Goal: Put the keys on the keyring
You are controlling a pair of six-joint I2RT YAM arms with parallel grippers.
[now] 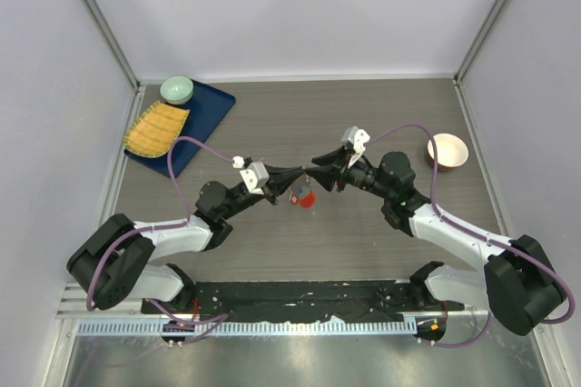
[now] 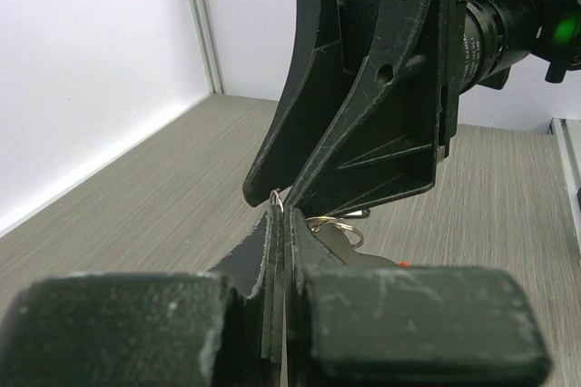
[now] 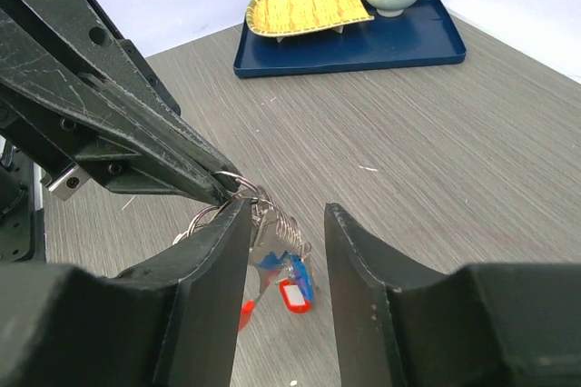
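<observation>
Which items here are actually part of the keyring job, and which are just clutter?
Job: keyring with tags, held by left gripper, jaws shut; right gripper, jaws open. Individual keys hard to pick out in the bunch.
Lying about: blue tray, yellow woven plate, pale green bowl, brown bowl.

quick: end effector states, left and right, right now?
Left end effector: closed, pinching the keyring.
Right end effector: open, fingers either side of the hanging keyring, not gripping.

Table [image 1: 300, 124]: grey-brown wood grain
Tray [image 1: 209, 114]: navy blue
Plate [image 1: 156, 127]: yellow, ribbed
Bowl [image 1: 177, 89]: pale green
Keyring [image 3: 275, 220]: silver, red and blue tags
</observation>
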